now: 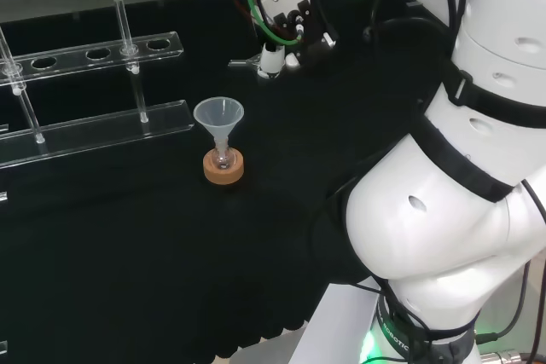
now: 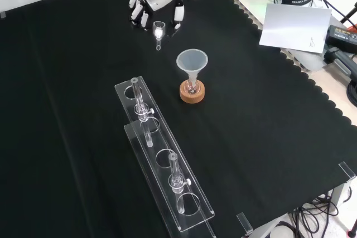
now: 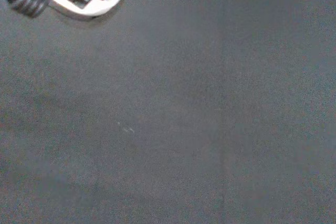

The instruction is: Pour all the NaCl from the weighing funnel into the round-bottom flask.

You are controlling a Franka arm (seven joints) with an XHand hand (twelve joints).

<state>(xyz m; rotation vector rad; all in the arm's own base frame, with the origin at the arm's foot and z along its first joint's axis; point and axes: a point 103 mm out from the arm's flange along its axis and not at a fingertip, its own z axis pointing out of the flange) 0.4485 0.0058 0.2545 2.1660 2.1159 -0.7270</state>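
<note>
Everywhere black cloth [image 2: 268, 137]; scalloped edge, bench.

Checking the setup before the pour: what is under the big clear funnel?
The funnel has its stem in a small round-bottom flask resting on a cork ring. The flask's contents cannot be made out.

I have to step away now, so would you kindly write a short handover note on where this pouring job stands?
Hand: at the far end of the cloth in the front view, fingers pointing down around the weighing funnel; it grips it, held up off the cloth.
Round-bottom flask: on its cork ring mid-cloth, with a clear funnel seated in its neck, apart from the hand.
Test tube rack: nearer the camera, away from the work.
Done: no pouring is evident.
Left: bring the weighing funnel over the clear funnel, tip out all the NaCl.
</note>
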